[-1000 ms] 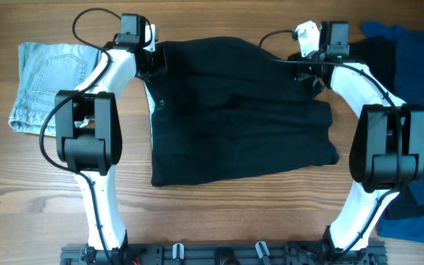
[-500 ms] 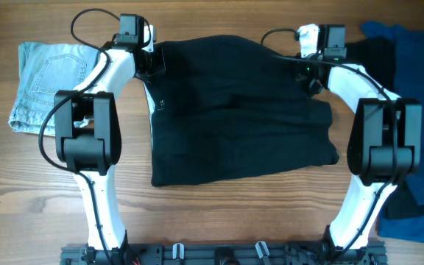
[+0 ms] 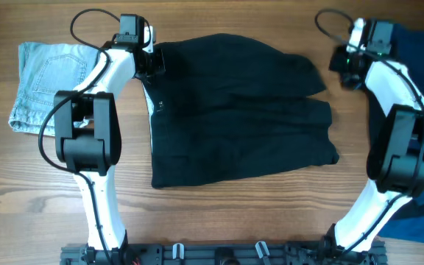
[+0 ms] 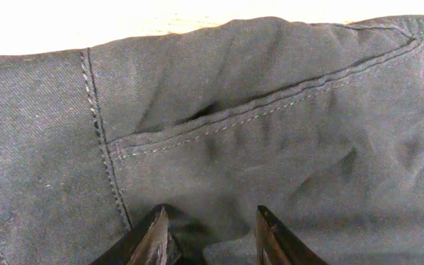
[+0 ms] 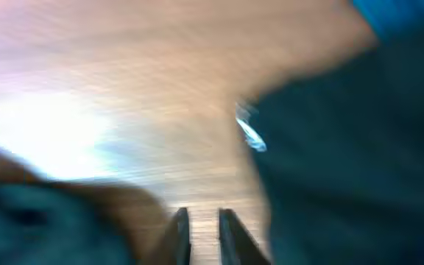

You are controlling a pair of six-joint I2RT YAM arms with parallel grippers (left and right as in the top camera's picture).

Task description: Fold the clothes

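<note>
Roughly centred on the wooden table (image 3: 219, 221), the black garment (image 3: 241, 118) lies spread flat with its long axis running left to right. Its near edge is fairly straight and its far edge is more rumpled. A blue cloth (image 3: 418, 44) is heaped at the far right and a denim piece (image 3: 43, 85) sits at the far left; both are clear of the black fabric.

The left gripper (image 3: 152, 62) is on the garment's far left corner. In its own camera the jaws look part open just over that black fabric (image 4: 212, 235).

The right gripper (image 3: 343, 68) hangs over bare wood just beside the far right corner, between the garment and the blue cloth, touching neither. Its wrist picture is blurred, but the jaws (image 5: 205, 232) stand nearly together with only wood behind them, so it grasps nothing.

So the garment lies to the left of the right jaws, and that arm is plainly the nearer one to the free corner. By my reckoning it must reach left for that corner before any fold can go evenly. The near side offers a wide strip of open wood, so drawing the far edge toward it looks unobstructed. The blue cloth close on the right is the one thing that could snag.
</note>
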